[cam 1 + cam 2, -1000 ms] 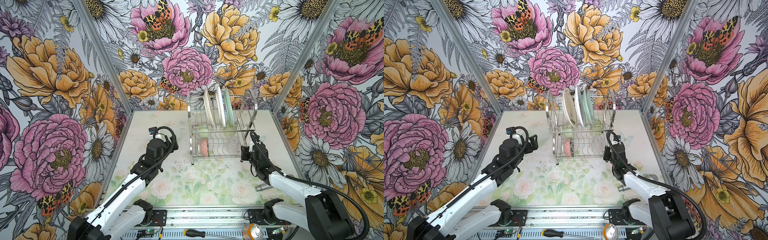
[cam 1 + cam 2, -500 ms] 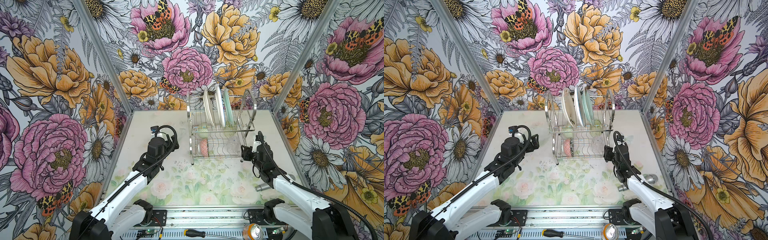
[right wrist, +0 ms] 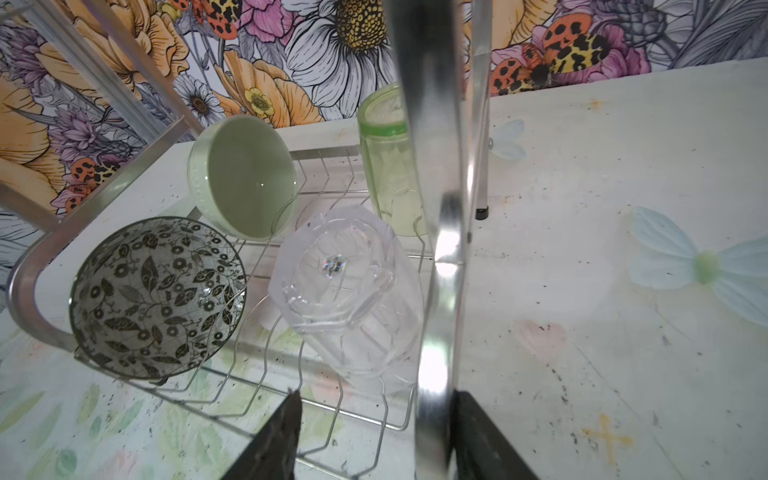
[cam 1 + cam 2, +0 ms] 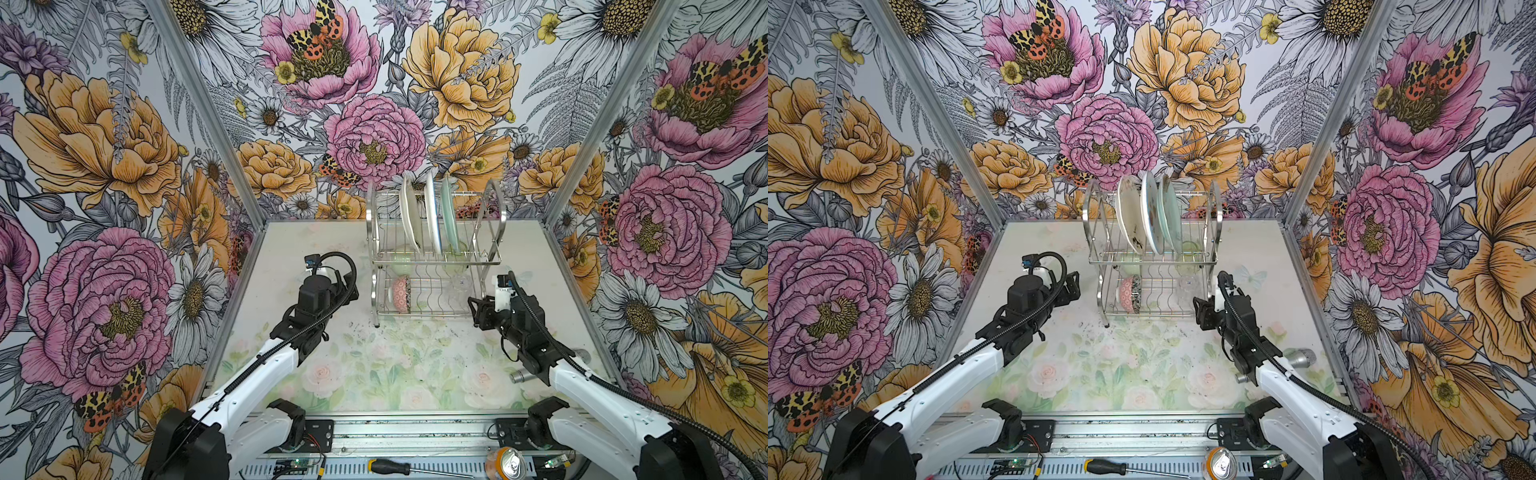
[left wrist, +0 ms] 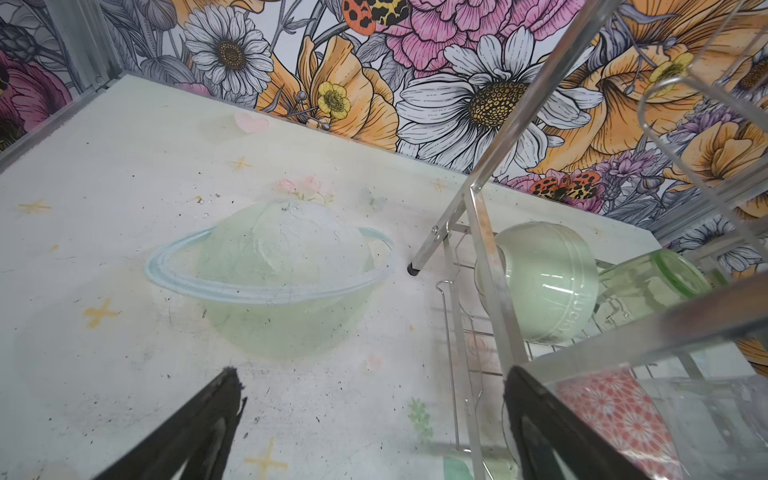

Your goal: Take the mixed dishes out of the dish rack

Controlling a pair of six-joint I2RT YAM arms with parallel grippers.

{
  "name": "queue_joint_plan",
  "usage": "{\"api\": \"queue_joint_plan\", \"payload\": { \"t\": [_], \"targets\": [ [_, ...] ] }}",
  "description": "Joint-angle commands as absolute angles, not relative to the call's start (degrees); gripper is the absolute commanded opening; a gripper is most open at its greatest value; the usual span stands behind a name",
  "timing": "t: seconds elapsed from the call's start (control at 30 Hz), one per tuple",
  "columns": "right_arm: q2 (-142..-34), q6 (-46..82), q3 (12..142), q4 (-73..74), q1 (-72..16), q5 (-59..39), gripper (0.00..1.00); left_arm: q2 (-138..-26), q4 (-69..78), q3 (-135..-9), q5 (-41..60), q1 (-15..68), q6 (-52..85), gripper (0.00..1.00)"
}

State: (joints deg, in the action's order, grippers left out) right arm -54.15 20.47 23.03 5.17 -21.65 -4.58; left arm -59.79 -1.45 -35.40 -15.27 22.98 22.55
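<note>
Loaded dish rack (image 4: 436,262) at the back of a flower-papered booth, a gripper on either side of it.

The desk (image 4: 374,365) is pale, printed with faded roses and a ringed planet (image 5: 270,266), and peppered with black specks. Walls of big pink and orange blooms close it in on three sides. Three plates (image 4: 432,216) stand on edge on the rack's upper shelf. On the lower shelf sit a pale green bowl (image 3: 245,174), a leaf-patterned bowl (image 3: 158,295), a clear glass (image 3: 349,291) and a green tumbler (image 3: 386,166). The left gripper (image 5: 374,374) is spread wide above bare desk. The right gripper (image 3: 378,395) stands apart, with the rack's steel upright showing between its fingers. A screwdriver (image 4: 399,466) lies on the front rail.
</note>
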Motion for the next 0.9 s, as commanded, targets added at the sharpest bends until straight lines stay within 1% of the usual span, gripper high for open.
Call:
{"api": "queue_joint_plan", "payload": {
  "t": [0.0,0.1,0.37,0.5,0.7,0.87],
  "targets": [
    [-56.2,20.2,26.5,7.8,-25.0,-14.5,0.59,-60.3,0.6,-34.6,-13.4,22.5,23.2,0.99],
    [-57.3,21.2,27.0,8.3,-25.3,-12.9,0.59,-60.5,0.7,-34.6,-13.0,22.5,23.4,0.99],
    [-57.7,22.7,26.4,8.2,-25.3,-3.3,0.59,-59.8,0.6,-34.5,-13.5,22.4,23.1,0.99],
    [-59.1,23.6,26.6,8.0,-24.9,-0.1,0.56,-59.9,0.6,-34.4,-13.5,22.4,23.0,0.99],
    [-59.1,24.1,26.7,7.8,-23.2,1.1,0.51,-59.5,0.3,-34.4,-13.8,22.3,22.8,0.99],
    [-58.0,24.7,26.7,6.7,-18.4,0.5,0.46,-59.1,0.0,-34.4,-13.9,22.2,22.7,0.99]
  ]
}}
